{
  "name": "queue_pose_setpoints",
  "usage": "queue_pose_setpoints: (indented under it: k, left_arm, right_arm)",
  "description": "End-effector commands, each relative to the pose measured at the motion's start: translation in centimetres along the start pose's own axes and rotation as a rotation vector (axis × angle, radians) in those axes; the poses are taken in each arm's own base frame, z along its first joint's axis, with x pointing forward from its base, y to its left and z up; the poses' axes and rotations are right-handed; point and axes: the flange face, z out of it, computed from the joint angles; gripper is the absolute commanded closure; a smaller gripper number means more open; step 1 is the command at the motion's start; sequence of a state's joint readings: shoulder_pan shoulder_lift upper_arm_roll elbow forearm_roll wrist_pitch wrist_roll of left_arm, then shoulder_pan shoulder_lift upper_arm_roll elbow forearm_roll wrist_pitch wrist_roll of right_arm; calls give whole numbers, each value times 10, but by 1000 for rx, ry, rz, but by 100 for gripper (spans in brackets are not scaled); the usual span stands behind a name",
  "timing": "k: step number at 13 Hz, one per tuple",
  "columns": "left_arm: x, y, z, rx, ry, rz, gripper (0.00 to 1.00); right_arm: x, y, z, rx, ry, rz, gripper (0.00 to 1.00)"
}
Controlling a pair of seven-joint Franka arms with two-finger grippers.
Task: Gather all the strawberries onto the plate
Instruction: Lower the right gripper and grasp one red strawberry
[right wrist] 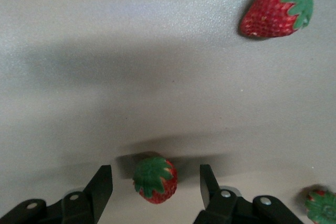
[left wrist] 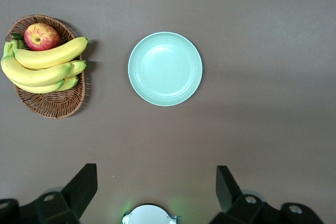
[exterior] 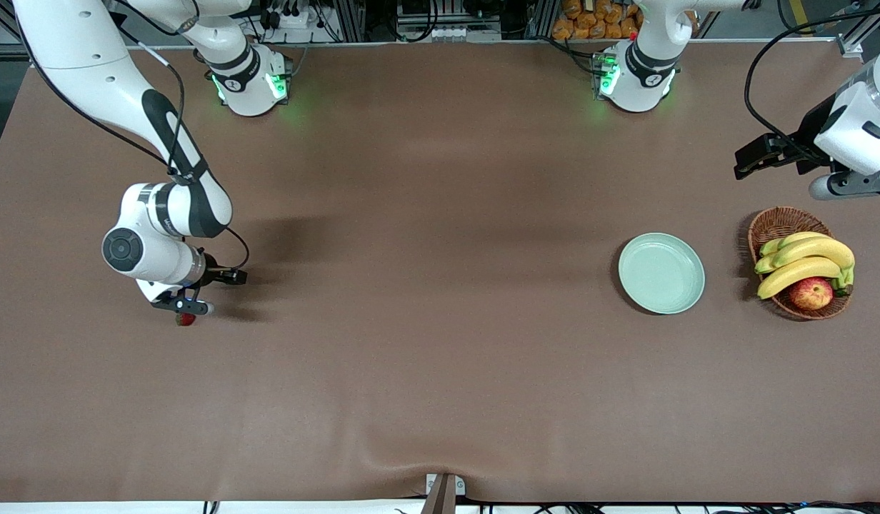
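Observation:
My right gripper (exterior: 186, 308) is down at the table near the right arm's end. It stands open astride one strawberry (right wrist: 155, 180), with a gap on each side between berry and fingers (right wrist: 102, 184). In the front view the hand hides that strawberry. A second strawberry (right wrist: 275, 8) and a third (right wrist: 321, 205) lie on the cloth nearby; the arm hides one in the front view, and the other peeks out red below the hand. The pale green plate (exterior: 661, 273) (left wrist: 165, 68) lies bare toward the left arm's end. My left gripper (exterior: 758, 153) (left wrist: 157, 182) waits open, high above the table.
A wicker basket (exterior: 776, 218) (left wrist: 52, 106) with bananas (exterior: 804, 260) and an apple (exterior: 811, 293) stands beside the plate, closer to the left arm's end. A brown cloth (exterior: 426, 321) covers the table.

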State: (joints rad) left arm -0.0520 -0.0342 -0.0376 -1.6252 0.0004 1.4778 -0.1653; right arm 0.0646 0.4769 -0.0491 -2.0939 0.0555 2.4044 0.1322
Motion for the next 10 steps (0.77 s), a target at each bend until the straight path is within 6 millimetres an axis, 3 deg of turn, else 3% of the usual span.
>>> queue_pose_setpoints:
  k: [1,3,4,7,10]
  left_arm:
    - [-7,1,0,-8,6,-7,0]
    - [-8,0,1,-8,5,-8,0]
    - [-8,0,2,-7,3,-8,0]
    - [-10,0,2,-7,2,-8,0]
    - [-10,0,4,-6,-1,-8,0]
  right_arm:
    - [-2,-1,1,10,7,13,51]
    - [-2,0,1,10,5,4,88]
    - [-3,0,2,10,2,4,100]
    - [-2,-1,-6,12,8,-1,100]
    - [-2,-9,-51,26,63,-14,100]
